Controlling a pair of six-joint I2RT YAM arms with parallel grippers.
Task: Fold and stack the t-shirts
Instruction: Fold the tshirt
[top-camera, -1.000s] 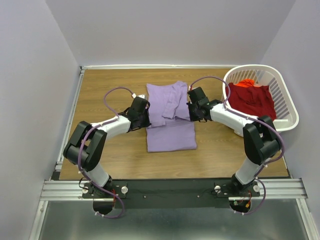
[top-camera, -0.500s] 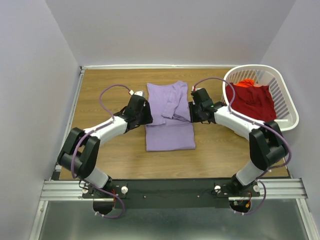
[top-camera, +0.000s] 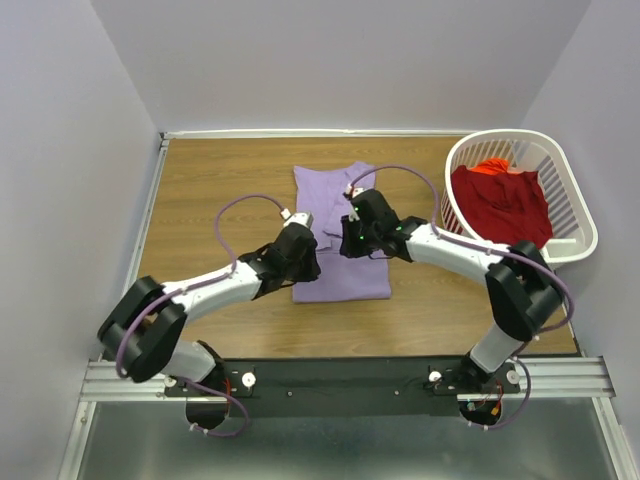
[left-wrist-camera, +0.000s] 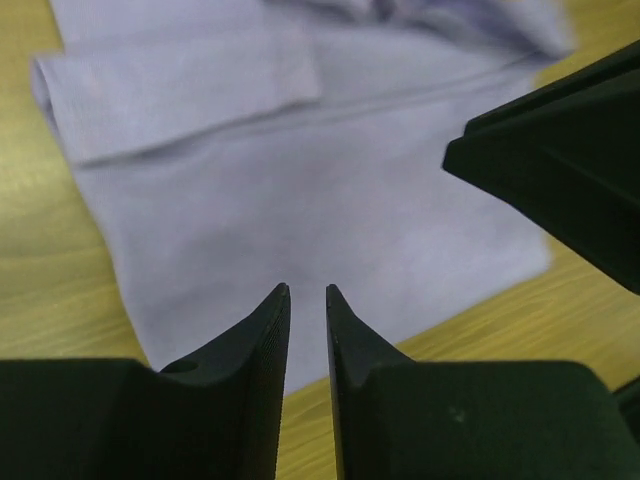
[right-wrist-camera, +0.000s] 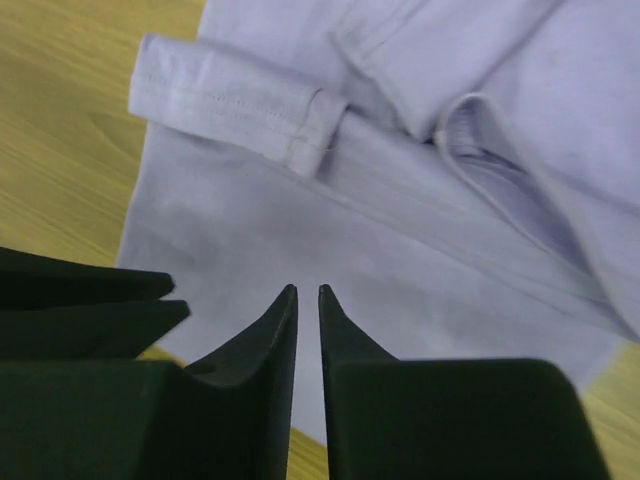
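The lavender t-shirt lies mid-frame, sleeves folded in, further folds seemingly left; the red t-shirt sits in the basket at upper right. Over the lavender cloth, the left gripper and right gripper hover, jaws a slit apart, holding nothing

Lavender t-shirt folded flat on table, red t-shirt in basket

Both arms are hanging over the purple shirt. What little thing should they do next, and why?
Probably lower the left end effector and right end effector onto the purple shirt at its near hem, grip it, one toward each corner, and fold it upward. Both hang above the shirt's lower half, fingers slightly apart and empty, and the sleeves already lie folded inward.
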